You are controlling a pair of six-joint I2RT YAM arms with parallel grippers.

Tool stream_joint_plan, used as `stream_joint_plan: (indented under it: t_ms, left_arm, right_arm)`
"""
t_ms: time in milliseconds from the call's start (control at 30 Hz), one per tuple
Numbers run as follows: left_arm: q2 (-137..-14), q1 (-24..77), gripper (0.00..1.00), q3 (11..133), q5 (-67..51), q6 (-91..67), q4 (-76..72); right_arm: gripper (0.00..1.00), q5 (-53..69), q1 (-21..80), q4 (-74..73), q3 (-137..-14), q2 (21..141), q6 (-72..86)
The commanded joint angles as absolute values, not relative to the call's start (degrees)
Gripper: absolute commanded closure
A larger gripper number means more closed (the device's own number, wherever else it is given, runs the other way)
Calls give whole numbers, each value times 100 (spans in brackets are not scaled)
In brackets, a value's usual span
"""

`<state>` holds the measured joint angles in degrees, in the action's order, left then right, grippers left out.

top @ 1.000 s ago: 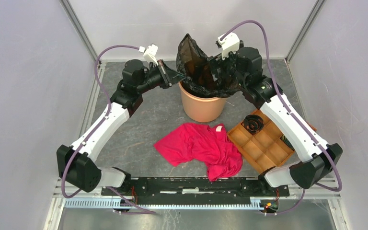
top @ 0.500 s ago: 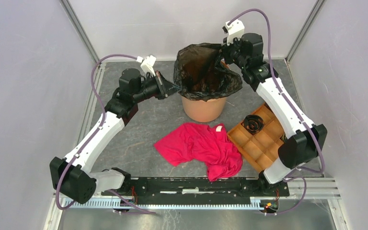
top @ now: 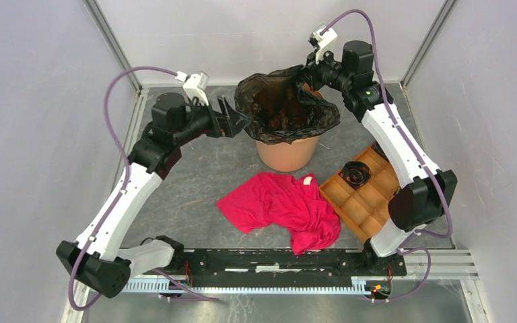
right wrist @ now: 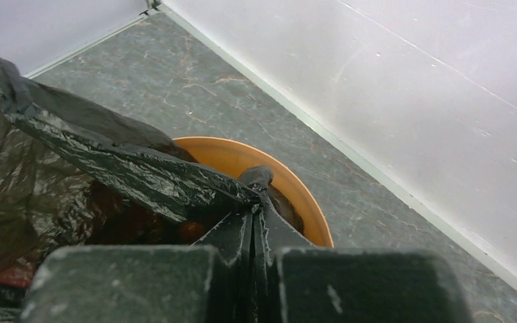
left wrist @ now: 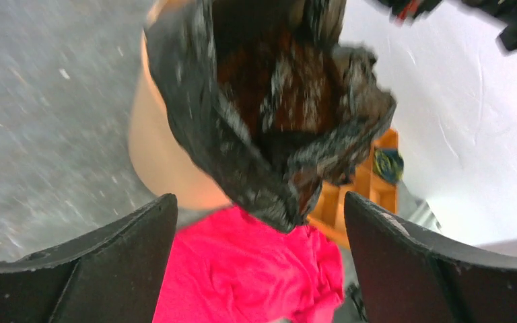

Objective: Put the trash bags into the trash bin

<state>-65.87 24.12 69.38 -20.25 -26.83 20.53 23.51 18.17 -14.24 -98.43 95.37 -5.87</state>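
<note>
Right gripper [right wrist: 256, 217] fully shut, pinching a fold of the trash bag [right wrist: 74, 155] at the far rim of the bin [right wrist: 307, 210]. That pinch shows only in the right wrist view. Left gripper [top: 233, 121] wide open, nothing in it, just left of bin. Bag: thin glossy black film, wrinkled, brownish where see-through, mouth spread over bin top, hem hanging outside. Bin pale orange, on bench [top: 195, 168]. Top view adds tray [top: 370, 202] front-right of bin and red cloth [top: 279, 205] in front w/ white tag, text too small to read.

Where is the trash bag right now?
Top view: the trash bag is draped over the rim of the trash bin at far centre, its far-right edge pinched by the right end effector.
</note>
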Motion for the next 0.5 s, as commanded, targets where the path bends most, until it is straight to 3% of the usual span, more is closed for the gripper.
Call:
stream_joint_plan:
  t_ms: [0, 167, 333, 467]
  left_arm:
    - [-6457, 2455, 0, 7658, -980, -1854, 1837]
    - [-6944, 2640, 0, 8180, 476, -1446, 1900]
    - [-7614, 2637, 2, 8869, -299, -1268, 2318]
    - [-7856, 2638, 23, 9012, -321, -1536, 2503]
  right_arm:
    - [100, 2825, 1822, -1225, -9758, 9177, -519]
    - [100, 2876, 1812, -1305, -9771, 9130, -527]
    - [100, 2826, 1821, -1410, -9816, 9109, -578]
    - [100, 2648, 1807, -1562, -9866, 9110, -619]
